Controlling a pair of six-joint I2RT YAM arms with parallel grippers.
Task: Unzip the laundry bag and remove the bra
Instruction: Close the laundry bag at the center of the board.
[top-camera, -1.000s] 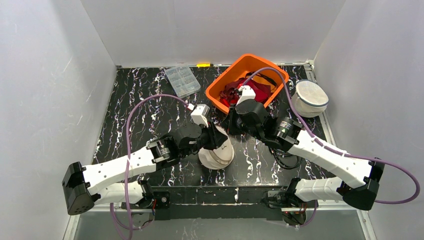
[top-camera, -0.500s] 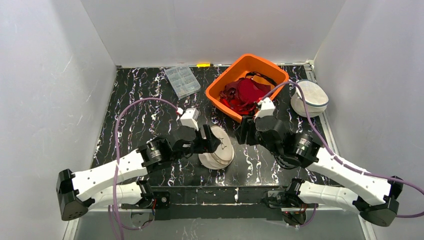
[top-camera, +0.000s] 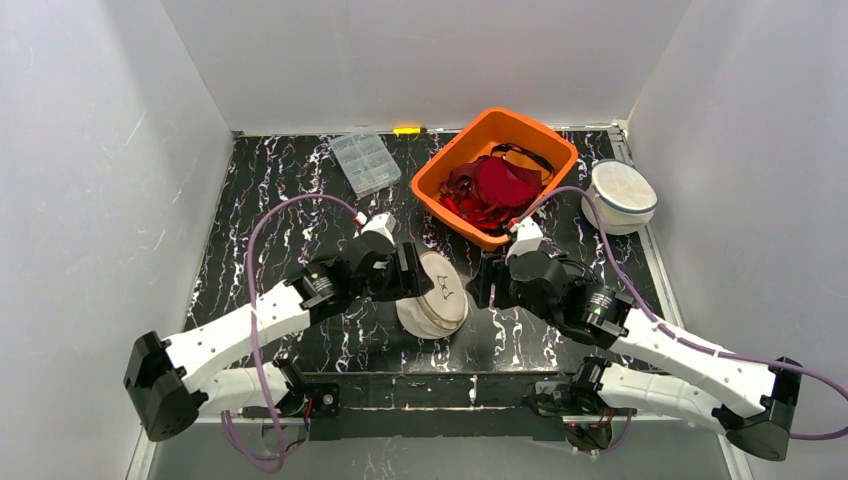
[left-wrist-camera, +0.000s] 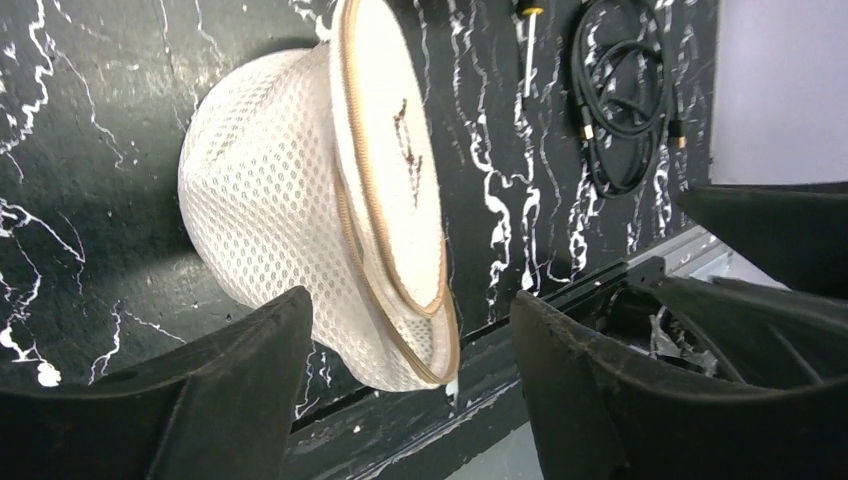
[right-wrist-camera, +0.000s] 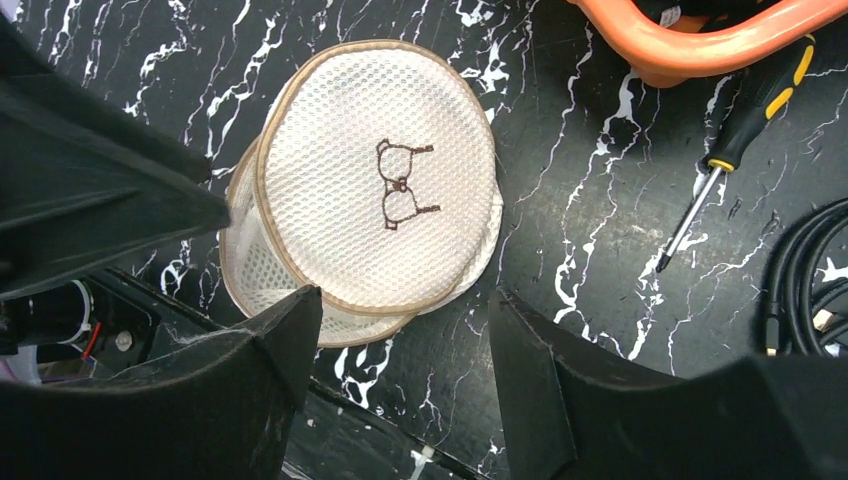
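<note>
The white mesh laundry bag (top-camera: 433, 298) with tan trim lies on the black marbled table, its round lid with a bra emblem (right-wrist-camera: 372, 215) tilted up off the body (left-wrist-camera: 270, 200). Red fabric that looks like the bra (top-camera: 497, 185) lies in the orange basket (top-camera: 548, 143), apart from both grippers. My left gripper (top-camera: 412, 272) hangs just left of the bag, open and empty; in its wrist view (left-wrist-camera: 410, 305) the bag sits beyond the jaws. My right gripper (top-camera: 482, 285) hovers just right of the bag, open and empty (right-wrist-camera: 402, 297).
A second round mesh bag (top-camera: 620, 195) stands at the far right. A clear plastic box (top-camera: 365, 160) and a small yellow tool (top-camera: 407, 130) lie at the back. A screwdriver (right-wrist-camera: 740, 150) and a black cable (right-wrist-camera: 810, 285) lie right of the bag.
The right gripper left the spot above the bag's back edge, opened and drew back beside the bag. The left gripper opened, let go of the bag and backed off to its left.
</note>
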